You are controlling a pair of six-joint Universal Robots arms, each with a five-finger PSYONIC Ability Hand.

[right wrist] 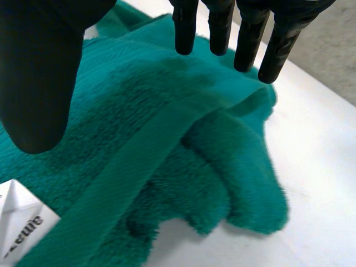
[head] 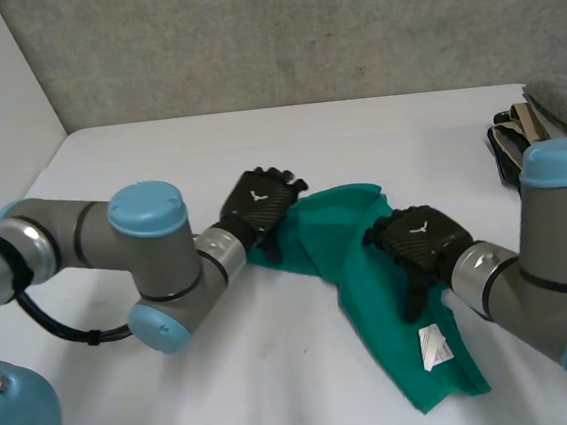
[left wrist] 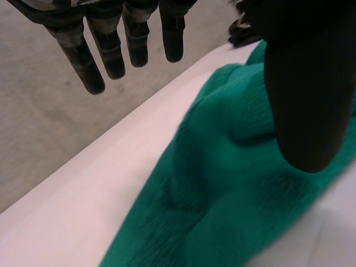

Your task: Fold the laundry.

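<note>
Both hands open-fingered, empty: left hand [head: 259, 203] at an edge of the towel [head: 347, 228], right hand [head: 422, 239] over its middle. Clothes [head: 548, 117] at the right edge of the white table [head: 158, 164]; grey wall [head: 296, 30] behind.

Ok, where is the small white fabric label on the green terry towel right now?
In the head view the white label lies on the near end of the green towel, right of centre, close beside the right hand.

The towel [head: 364, 265] lay mid-bench [head: 258, 155], the left hand [head: 258, 207] at its far left corner, the right hand [head: 422, 239] over its middle. A clothes pile [head: 546, 122] sat far right.
</note>
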